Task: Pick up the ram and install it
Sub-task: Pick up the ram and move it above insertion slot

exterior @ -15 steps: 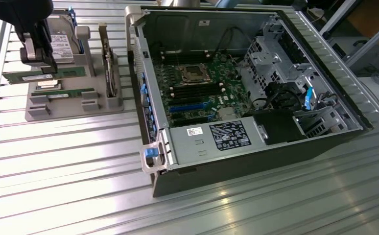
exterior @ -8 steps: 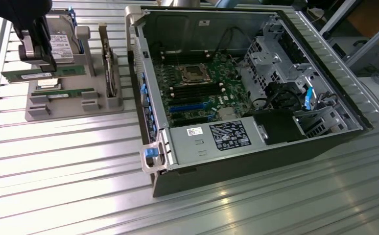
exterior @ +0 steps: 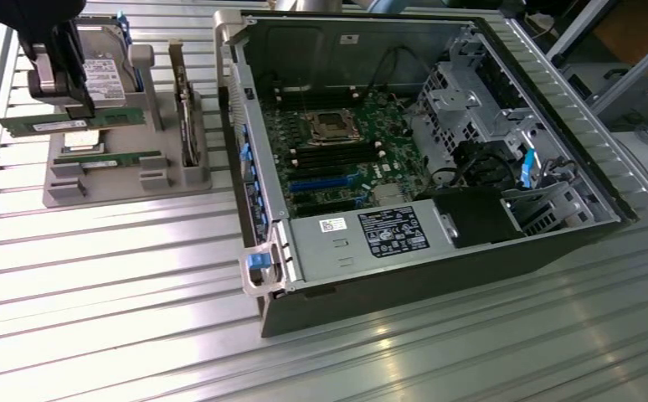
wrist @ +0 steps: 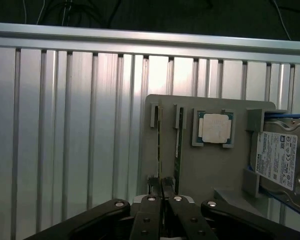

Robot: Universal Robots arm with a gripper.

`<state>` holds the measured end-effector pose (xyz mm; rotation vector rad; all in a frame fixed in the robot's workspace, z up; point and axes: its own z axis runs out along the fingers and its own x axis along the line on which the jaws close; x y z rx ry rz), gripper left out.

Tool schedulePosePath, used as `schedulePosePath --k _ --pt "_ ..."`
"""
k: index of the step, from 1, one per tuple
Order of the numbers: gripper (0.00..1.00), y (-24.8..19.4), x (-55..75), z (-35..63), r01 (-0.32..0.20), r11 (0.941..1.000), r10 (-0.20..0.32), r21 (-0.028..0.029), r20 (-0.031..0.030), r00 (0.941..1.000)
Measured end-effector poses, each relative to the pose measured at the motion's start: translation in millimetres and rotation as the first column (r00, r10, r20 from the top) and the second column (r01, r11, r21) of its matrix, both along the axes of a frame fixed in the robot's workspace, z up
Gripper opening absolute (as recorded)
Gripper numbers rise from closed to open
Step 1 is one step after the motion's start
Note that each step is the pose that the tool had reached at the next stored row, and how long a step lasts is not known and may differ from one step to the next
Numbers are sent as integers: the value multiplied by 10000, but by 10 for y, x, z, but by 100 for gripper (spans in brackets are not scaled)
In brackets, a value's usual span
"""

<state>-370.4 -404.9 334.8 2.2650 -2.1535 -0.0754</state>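
My black gripper (exterior: 75,107) hangs over the grey parts holder (exterior: 100,180) at the exterior view's far left. Its jaws are shut on the top edge of a ram (exterior: 73,122), a long green stick with a white label. That stick is raised well clear of its slot. In the wrist view the gripper (wrist: 160,184) pinches this ram (wrist: 159,150), seen edge-on. A second ram (exterior: 112,157) (wrist: 178,145) stands in the neighbouring slot of the holder (wrist: 210,170).
A square silver processor (wrist: 216,128) and a hard drive (wrist: 280,160) also sit on the holder. A card with a metal bracket (exterior: 187,109) stands at its side. The open computer case (exterior: 251,276) lies to the right, with black memory slots (exterior: 330,155) on its motherboard.
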Motion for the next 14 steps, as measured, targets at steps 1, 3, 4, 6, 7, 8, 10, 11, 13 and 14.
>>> schedulePosePath --k 1,3,4,6,7,8,10,11,13,14 --pt "12 0 0 5 0 10000 0 0 0 10000" --pt "12 0 0 16 0 10000 0 1 0 10000" --pt "12 0 0 20 0 10000 0 0 1 10000" --pt "12 0 0 40 0 10000 0 1 1 10000" --pt "12 0 0 45 0 10000 0 1 0 10000" --pt "12 0 0 49 0 10000 0 1 1 10000" --pt "12 0 0 59 0 10000 0 0 0 10000" --pt "12 0 0 62 0 10000 0 1 1 10000" --pt "12 0 0 70 0 10000 0 0 0 10000" --pt "12 0 0 74 0 10000 0 0 0 10000"
